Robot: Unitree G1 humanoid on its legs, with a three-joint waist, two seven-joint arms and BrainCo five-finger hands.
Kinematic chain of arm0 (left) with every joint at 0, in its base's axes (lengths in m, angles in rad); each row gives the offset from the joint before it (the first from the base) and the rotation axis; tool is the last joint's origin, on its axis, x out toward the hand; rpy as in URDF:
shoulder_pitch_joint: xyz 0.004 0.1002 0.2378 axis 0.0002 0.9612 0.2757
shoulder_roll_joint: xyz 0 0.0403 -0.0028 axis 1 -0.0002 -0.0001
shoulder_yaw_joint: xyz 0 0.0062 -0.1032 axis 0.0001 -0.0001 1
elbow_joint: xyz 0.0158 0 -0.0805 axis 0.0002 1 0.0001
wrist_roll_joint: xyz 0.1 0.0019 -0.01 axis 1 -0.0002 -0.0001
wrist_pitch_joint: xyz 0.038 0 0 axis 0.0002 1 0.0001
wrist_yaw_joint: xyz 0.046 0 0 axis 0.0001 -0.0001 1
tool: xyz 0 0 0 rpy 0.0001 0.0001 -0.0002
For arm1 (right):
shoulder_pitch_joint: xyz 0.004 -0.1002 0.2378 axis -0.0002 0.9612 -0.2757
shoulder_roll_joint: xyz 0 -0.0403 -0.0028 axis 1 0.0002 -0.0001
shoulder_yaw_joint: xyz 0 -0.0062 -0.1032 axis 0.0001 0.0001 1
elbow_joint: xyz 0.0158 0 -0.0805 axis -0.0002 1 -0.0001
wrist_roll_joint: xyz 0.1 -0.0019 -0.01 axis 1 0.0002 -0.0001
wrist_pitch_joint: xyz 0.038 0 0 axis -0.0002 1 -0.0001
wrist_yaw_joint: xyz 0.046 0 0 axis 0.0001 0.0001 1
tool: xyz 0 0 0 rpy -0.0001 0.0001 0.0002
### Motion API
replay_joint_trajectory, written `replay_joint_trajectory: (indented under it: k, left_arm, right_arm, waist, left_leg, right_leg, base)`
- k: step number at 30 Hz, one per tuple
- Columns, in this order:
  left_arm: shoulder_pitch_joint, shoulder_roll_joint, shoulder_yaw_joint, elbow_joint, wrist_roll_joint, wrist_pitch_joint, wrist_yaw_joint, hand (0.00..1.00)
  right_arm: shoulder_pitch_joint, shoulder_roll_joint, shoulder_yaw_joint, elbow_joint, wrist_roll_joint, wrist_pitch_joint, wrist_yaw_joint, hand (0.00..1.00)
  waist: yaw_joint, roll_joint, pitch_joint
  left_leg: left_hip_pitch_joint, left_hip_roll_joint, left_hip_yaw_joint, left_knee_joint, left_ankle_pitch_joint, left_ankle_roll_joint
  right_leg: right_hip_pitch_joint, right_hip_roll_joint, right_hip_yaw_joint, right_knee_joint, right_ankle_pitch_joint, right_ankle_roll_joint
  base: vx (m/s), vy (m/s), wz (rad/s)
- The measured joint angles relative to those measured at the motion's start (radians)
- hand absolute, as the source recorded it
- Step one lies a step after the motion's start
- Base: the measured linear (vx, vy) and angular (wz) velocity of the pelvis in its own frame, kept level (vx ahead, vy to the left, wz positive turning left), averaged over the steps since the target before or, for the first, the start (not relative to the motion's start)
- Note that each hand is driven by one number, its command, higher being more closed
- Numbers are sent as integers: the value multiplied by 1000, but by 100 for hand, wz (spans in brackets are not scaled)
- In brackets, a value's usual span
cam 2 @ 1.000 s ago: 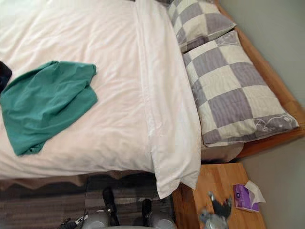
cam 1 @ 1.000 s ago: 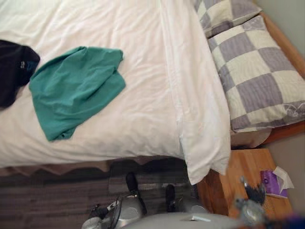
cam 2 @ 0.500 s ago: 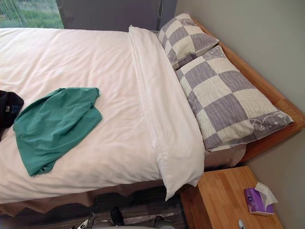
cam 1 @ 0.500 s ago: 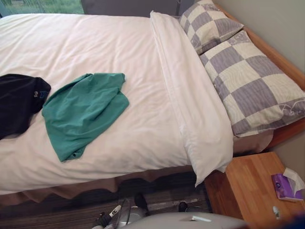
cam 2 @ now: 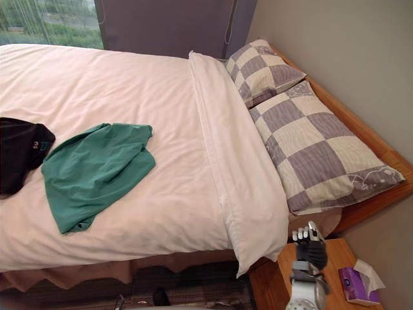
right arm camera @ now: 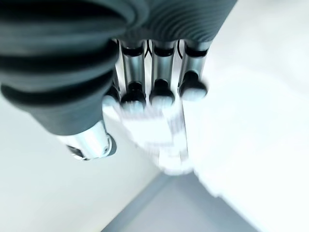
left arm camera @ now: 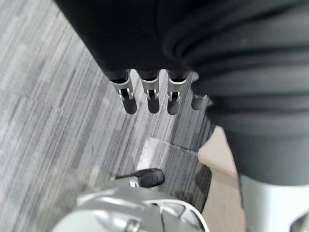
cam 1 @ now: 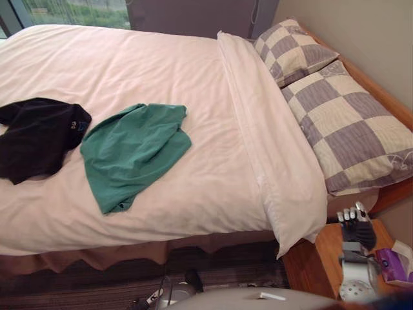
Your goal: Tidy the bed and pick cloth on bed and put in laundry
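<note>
a: where does the clothing lie?
b: a green cloth (cam 1: 132,155) lies crumpled on the white duvet (cam 1: 193,77), toward the near edge of the bed. a black cloth (cam 1: 39,135) lies just beside it on the robot's left, and their edges meet or nearly so

a: does either hand hold them?
b: no, both cloths rest on the bed, well apart from the hands

a: and the head of the bed?
b: the duvet's top is folded into a long band across the bed. beyond it a far checked pillow (cam 1: 293,51) and a near checked pillow (cam 1: 355,132), grey and cream, lie side by side along the wooden bed frame (cam 2: 381,201)

a: what of the right hand?
b: the right hand (cam 1: 357,229) is raised over the wooden nightstand (cam 1: 313,268), just beside the duvet's hanging corner. its fingers (right arm camera: 161,94) are curled and it holds nothing; in its wrist view they point toward white bedding. a purple tissue pack (cam 1: 395,266) sits on the nightstand near it

a: and the left hand?
b: the left hand (left arm camera: 149,99) hangs over the grey striped carpet (left arm camera: 53,125), its fingers straight and loose, and it is empty too
</note>
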Motion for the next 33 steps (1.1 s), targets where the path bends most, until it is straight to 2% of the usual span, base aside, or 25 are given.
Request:
replay_joint_trajectory:
  k: [1, 2, 4, 6, 8, 9, 10, 11, 12, 14, 18, 21, 23, 27, 28, 31, 33]
  left_arm:
    - [-9, 3, -2, 4, 2, 7, 12, 0]
    - [2, -25, -17, 14, 2, 20, 18, 0]
    - [-2, -26, -42, 16, -2, 34, 44, 0]
    - [-18, -17, -69, 15, -2, 38, 57, 0]
    - [-71, -15, -96, 14, -11, 36, 61, 0]
    - [-88, -14, -104, 14, -12, 35, 62, 0]
    - [-128, -21, -122, 14, -15, 32, 72, 0]
    - [-164, -33, -127, 14, -22, 21, 81, 0]
    - [-179, -38, -127, 14, -25, 14, 84, 0]
    - [-211, -41, -127, 11, -53, -14, 102, 0]
    - [-253, -34, -124, -22, -70, -45, 130, 0]
    - [-296, -33, -116, -43, -109, -57, 150, 0]
    - [-322, -31, -115, -65, -126, -62, 169, 0]
    - [-356, -22, -114, -64, -178, -63, 191, 0]
    - [-365, -22, -113, -64, -191, -63, 200, 0]
    - [-391, -26, -81, -62, -253, -61, 212, 0]
    - [-399, -26, -62, -62, -267, -61, 212, 0]
  right_arm:
    - [-29, 7, -2, -21, 24, -5, 1, 100]
    - [-70, 0, 4, -62, 61, -28, 2, 100]
    - [-111, 6, 22, -64, 99, -43, -19, 100]
    - [-173, 2, 16, -64, 121, -70, -47, 100]
    - [-329, -42, 11, -64, 137, -116, -86, 100]
    - [-371, -59, 10, -64, 137, -123, -95, 100]
    - [-463, -100, 2, -63, 137, -130, -110, 100]
    - [-543, -123, -18, -65, 137, -130, -118, 100]
    - [-574, -129, -28, -67, 137, -130, -120, 100]
    - [-615, -136, -33, -105, 158, -129, -127, 100]
    - [-638, -156, -38, -207, 177, -139, -128, 100]
    - [-707, -181, -37, -247, 192, -179, -146, 100]
    - [-747, -197, -39, -250, 221, -213, -160, 100]
    - [-756, -193, -44, -249, 271, -246, -174, 100]
    - [-758, -193, -51, -246, 280, -247, -176, 100]
    - [-771, -193, -66, -178, 293, -236, -176, 100]
    - [-769, -192, -70, -168, 292, -226, -137, 100]
  waist:
    - [12, 35, 3]
    - [23, 114, 34]
    - [28, 109, 47]
    - [34, 106, 52]
    - [37, 116, 96]
    - [40, 122, 113]
    - [41, 139, 145]
    - [41, 167, 187]
    - [41, 174, 208]
    - [52, 182, 255]
    - [51, 181, 311]
    - [50, 183, 334]
    - [47, 189, 363]
    - [46, 198, 387]
    - [44, 202, 394]
    - [32, 211, 407]
    - [33, 211, 408]
  left_leg:
    - [-65, 91, -44, 273, -69, 50]
    - [-91, 159, -102, 358, -210, 15]
    - [-99, 142, -115, 345, -211, -11]
    - [-117, 130, -117, 303, -209, -15]
    - [-180, 127, -98, 300, -179, -22]
    - [-202, 123, -92, 301, -172, -18]
    - [-249, 121, -90, 303, -158, -5]
    - [-286, 120, -88, 302, -146, -4]
    - [-299, 119, -85, 302, -141, 2]
    - [-354, 121, -66, 330, -128, 28]
    - [-451, 155, -91, 439, -130, 38]
    - [-557, 183, -124, 531, -130, 38]
    - [-603, 206, -126, 569, -130, 38]
    - [-696, 237, -131, 631, -133, 32]
    - [-716, 243, -132, 647, -138, 24]
    - [-801, 251, -145, 686, -162, 33]
    - [-847, 263, -144, 713, -165, 28]
  right_leg:
    - [-12, 26, -7, 15, 3, 3]
    - [17, 89, -13, 5, 12, 13]
    - [5, 80, -8, 9, 47, 58]
    - [-22, 96, -23, 36, 67, 61]
    - [-98, 121, -40, 80, 81, 58]
    - [-117, 122, -43, 84, 87, 56]
    - [-162, 118, -47, 87, 92, 60]
    - [-207, 116, -46, 101, 94, 64]
    - [-223, 115, -47, 111, 95, 66]
    - [-299, 109, -48, 170, 82, 87]
    - [-406, 112, -72, 292, 45, 85]
    - [-502, 116, -90, 384, 5, 86]
    - [-556, 123, -99, 444, -19, 71]
    - [-673, 133, -97, 554, -55, 48]
    - [-699, 133, -96, 579, -64, 43]
    - [-810, 134, -90, 677, -100, 31]
    - [-869, 138, -85, 722, -110, 21]
  base:
    - [96, 77, 1]
    - [84, 62, -16]
    - [23, 99, 16]
    - [26, 53, 40]
    - [22, 1, 19]
    - [-24, 10, 7]
    - [-77, 57, 6]
    - [-61, 68, 4]
    - [-36, 66, -6]
    - [7, 9, -17]
    - [44, -62, -3]
    - [-21, -110, 3]
    - [-71, -124, 9]
    - [-81, -98, 3]
    - [-152, -100, 1]
    - [-149, -76, 3]
    - [-128, -66, 1]
